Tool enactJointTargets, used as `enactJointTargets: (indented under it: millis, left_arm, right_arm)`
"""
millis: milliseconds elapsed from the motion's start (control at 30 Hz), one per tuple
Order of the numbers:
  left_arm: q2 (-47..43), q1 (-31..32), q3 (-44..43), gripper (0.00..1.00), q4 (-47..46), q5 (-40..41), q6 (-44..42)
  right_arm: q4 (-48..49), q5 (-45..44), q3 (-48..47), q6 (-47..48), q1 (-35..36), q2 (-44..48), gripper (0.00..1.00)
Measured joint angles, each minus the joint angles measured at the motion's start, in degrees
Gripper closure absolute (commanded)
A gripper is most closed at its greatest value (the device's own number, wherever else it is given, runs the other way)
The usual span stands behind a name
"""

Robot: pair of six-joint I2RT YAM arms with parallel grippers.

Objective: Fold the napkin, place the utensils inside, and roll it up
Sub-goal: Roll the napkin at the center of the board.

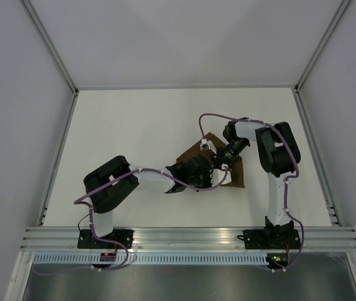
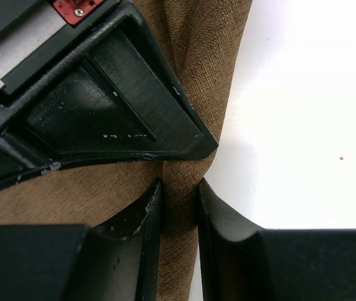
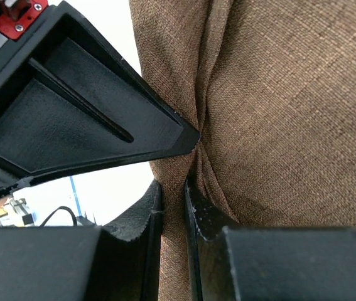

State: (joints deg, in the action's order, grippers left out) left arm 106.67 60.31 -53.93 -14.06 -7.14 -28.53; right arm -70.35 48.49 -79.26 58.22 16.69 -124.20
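Left fingers [image 2: 143,219] nearly closed, pinching a fold of the brown napkin [image 2: 184,56] at its edge; right fingers [image 3: 139,224] same deal, clamped narrow on a crease.

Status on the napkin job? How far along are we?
Done: nothing clearly; the napkin lies rumpled on the table, not rolled. In hand: the left gripper and right gripper each pinch a ridge of cloth, likely for the fold. Remaining: finish folding, place the utensils, which no view shows, then roll.
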Motion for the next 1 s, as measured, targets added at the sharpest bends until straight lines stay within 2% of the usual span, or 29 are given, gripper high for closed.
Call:
enactJointTargets:
  millis: [67, 100, 200, 300, 500, 700, 867, 1000]
  left_arm:
    - [0.9, -0.8, -2.4, 0.98, 3.1, -2.3, 0.9]
    - [1.6, -1.3, -4.3, 0.98, 5.3, -3.7, 1.3]
    - [4.3, -3.3, -9.9, 0.98, 11.1, -8.7, 3.5]
    - [6.1, -5.2, -13.2, 0.98, 14.6, -13.4, 5.8]
    - [7.8, -8.2, -15.7, 0.98, 19.2, -22.7, 9.1]
    - [10.2, -11.0, -17.7, 0.98, 23.0, -32.6, 12.5]
    - [16.3, -13.2, -26.1, 0.98, 31.6, -40.5, 14.4]
    - [20.1, -15.0, -30.3, 0.98, 36.0, -46.1, 15.9]
  right_arm:
    - [0.8, 0.1, 0.7, -0.6, -0.4, 0.7, 0.75]
    - [1.5, 0.0, 1.3, -1.0, -0.6, 1.3, 0.67]
    - [5.6, -0.4, 4.4, -3.8, -1.7, 5.2, 0.59]
    - [14.0, -1.1, 8.2, -8.3, -2.8, 10.7, 0.52]
    - [31.9, -2.9, 13.3, -18.4, -6.9, 21.6, 0.5]
    - [45.5, -4.8, 17.5, -26.6, -12.7, 29.8, 0.49]
    - [49.0, -5.4, 24.0, -26.6, -13.7, 38.3, 0.5]
    - [48.5, -5.5, 27.9, -22.7, -12.7, 44.8, 0.5]
